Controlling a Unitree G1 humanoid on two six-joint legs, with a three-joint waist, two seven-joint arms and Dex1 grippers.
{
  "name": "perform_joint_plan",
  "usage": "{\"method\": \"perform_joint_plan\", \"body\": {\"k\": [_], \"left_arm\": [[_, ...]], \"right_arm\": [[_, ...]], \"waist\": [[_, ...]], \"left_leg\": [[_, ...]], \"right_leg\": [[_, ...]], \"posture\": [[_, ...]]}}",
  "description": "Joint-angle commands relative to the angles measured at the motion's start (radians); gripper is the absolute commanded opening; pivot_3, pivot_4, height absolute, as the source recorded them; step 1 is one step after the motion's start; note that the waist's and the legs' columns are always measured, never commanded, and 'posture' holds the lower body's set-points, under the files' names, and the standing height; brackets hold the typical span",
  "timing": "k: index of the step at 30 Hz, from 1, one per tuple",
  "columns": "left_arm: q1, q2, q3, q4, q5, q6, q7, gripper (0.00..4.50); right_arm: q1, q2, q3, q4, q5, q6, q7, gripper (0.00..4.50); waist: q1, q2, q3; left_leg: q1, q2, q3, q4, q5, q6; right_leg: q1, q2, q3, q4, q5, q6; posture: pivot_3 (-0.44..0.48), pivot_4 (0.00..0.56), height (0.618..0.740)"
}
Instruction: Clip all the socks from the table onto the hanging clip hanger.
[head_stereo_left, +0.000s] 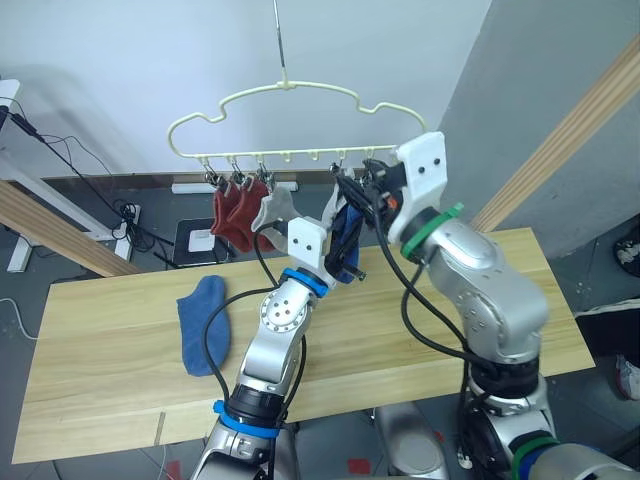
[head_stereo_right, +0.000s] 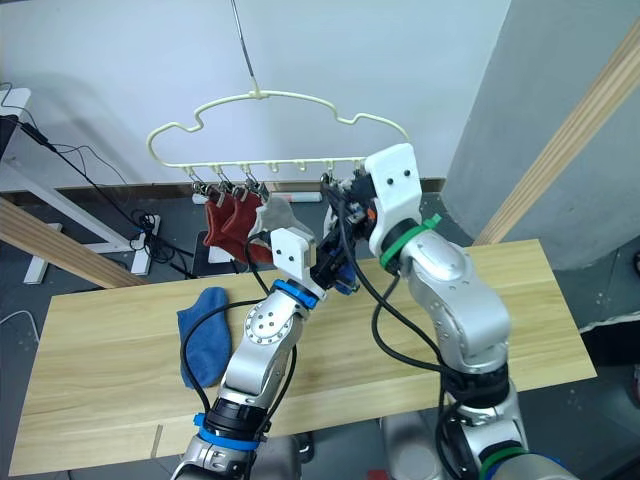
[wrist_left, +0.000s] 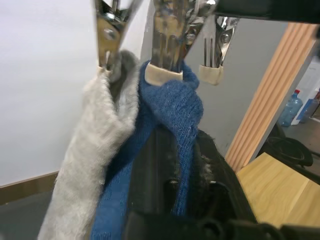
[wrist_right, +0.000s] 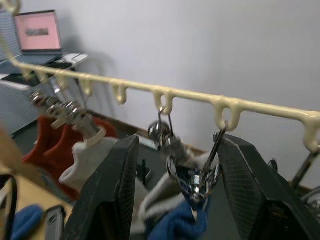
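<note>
The pale-yellow clip hanger (head_stereo_left: 290, 95) hangs above the table's (head_stereo_left: 110, 400) far edge. Two brick-red socks (head_stereo_left: 235, 215) and a light grey sock (head_stereo_left: 278, 208) hang from its left clips. My left gripper (head_stereo_left: 346, 250) is raised to the clip row, shut on a blue sock (wrist_left: 170, 115) whose top edge sits in a metal clip (wrist_left: 167, 45) beside the grey sock (wrist_left: 95, 150). My right gripper (wrist_right: 177, 142) is open at the hanger's bar, its fingers (wrist_right: 107, 190) standing either side of that clip (wrist_right: 192, 182). A second blue sock (head_stereo_left: 205, 325) lies flat on the table's left half.
Flat wooden beams slant past the table at the left (head_stereo_left: 50, 225) and the right (head_stereo_left: 570, 130). Cables and a power strip (head_stereo_left: 125, 215) lie on the floor behind. An empty clip (wrist_left: 212, 70) hangs next to the blue sock.
</note>
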Motion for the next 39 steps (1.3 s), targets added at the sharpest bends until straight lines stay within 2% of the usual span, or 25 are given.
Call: {"method": "perform_joint_plan", "body": {"k": [1,5,10,16,19,25,32,36,39], "left_arm": [[-0.001,0.006,-0.013,-0.011,-0.007,0.007,-0.020,1.77],[0.008,0.027,-0.032,-0.023,0.003,0.009,-0.048,2.89],[0.027,0.063,-0.040,-0.048,-0.020,-0.002,-0.108,2.89],[0.055,0.178,-0.070,-0.115,-0.096,-0.030,-0.307,2.89],[0.059,0.218,-0.069,-0.135,-0.125,-0.021,-0.365,2.89],[0.075,0.406,0.001,-0.318,-0.355,0.186,-0.558,2.89],[0.010,0.521,0.140,-0.379,-0.516,0.359,-0.575,2.89],[-0.035,0.502,0.226,-0.360,-0.515,0.366,-0.477,2.89],[-0.036,0.498,0.247,-0.379,-0.522,0.381,-0.452,2.89]], "right_arm": [[0.009,-0.038,-0.018,-0.090,0.047,0.023,0.034,2.48],[0.042,-0.131,-0.040,-0.158,0.085,0.028,0.086,2.48],[0.084,-0.200,-0.068,-0.209,0.119,0.012,0.109,2.48],[0.140,-0.256,-0.079,-0.212,0.046,-0.026,0.053,2.48],[0.144,-0.260,-0.070,-0.200,0.027,-0.042,0.037,2.48],[0.133,-0.243,-0.019,-0.120,-0.044,-0.085,-0.014,2.48],[0.080,-0.185,0.008,-0.032,-0.107,-0.097,-0.072,2.48],[0.072,-0.161,0.012,-0.022,-0.116,-0.096,-0.073,2.48],[0.070,-0.150,0.011,-0.020,-0.119,-0.096,-0.069,2.48]], "waist": [[-0.001,0.000,0.000],[-0.002,0.000,0.000],[-0.004,0.000,0.000],[-0.009,0.000,0.000],[-0.014,0.000,0.000],[-0.026,0.001,-0.001],[-0.025,0.001,-0.001],[-0.022,0.001,-0.001],[-0.022,0.001,-0.001]], "left_leg": [[0.000,0.000,0.000,0.000,0.000,0.000],[0.000,0.000,0.000,0.000,0.000,0.000],[0.000,0.000,0.000,0.000,0.000,0.000],[0.000,0.000,0.001,0.000,0.000,0.000],[0.001,0.000,0.001,0.000,0.000,0.000],[0.001,0.001,0.001,0.000,0.001,0.001],[0.001,0.001,0.001,0.000,0.001,0.001],[0.001,0.001,0.001,0.000,0.001,0.001],[0.000,0.001,0.001,-0.001,0.001,0.001]], "right_leg": [[0.000,0.000,0.000,0.000,0.000,0.000],[0.000,0.001,0.000,0.000,0.000,0.000],[0.000,0.001,0.001,0.000,0.000,0.000],[0.000,0.001,0.001,0.000,0.000,0.000],[0.000,0.001,0.001,0.000,0.000,0.000],[0.000,0.001,0.002,0.000,0.000,0.000],[0.000,0.002,0.003,0.000,-0.001,0.001],[0.000,0.001,0.002,-0.001,0.000,0.001],[0.000,0.001,0.002,-0.001,0.000,0.001]], "posture": [[-0.289,0.309,0.740],[-0.289,0.309,0.740],[-0.291,0.308,0.740],[-0.294,0.307,0.740],[-0.294,0.306,0.740],[-0.277,0.301,0.740],[-0.271,0.298,0.740],[-0.259,0.298,0.740],[-0.255,0.297,0.740]]}}
